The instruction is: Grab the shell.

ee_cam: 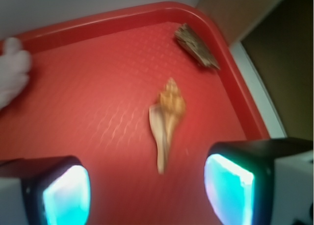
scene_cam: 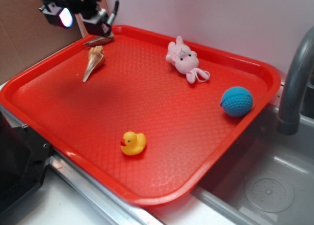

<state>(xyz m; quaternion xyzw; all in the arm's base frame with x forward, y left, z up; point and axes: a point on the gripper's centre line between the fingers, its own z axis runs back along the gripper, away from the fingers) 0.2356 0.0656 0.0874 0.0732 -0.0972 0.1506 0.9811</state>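
Shell (ee_cam: 166, 122) ahead of spread claw (ee_cam: 147, 186) fingers

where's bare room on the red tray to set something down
The widest bare patch is mid-tray, bordered by the shell, pink bunny, blue ball and rubber duck. The near-left stretch beside the duck is free too. The far-left corner is crowded: shell, brown piece, end effector overhead.

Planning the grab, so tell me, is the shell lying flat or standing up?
Lying flat. The shell rests on its side on the red tray, thin point toward the open gripper.
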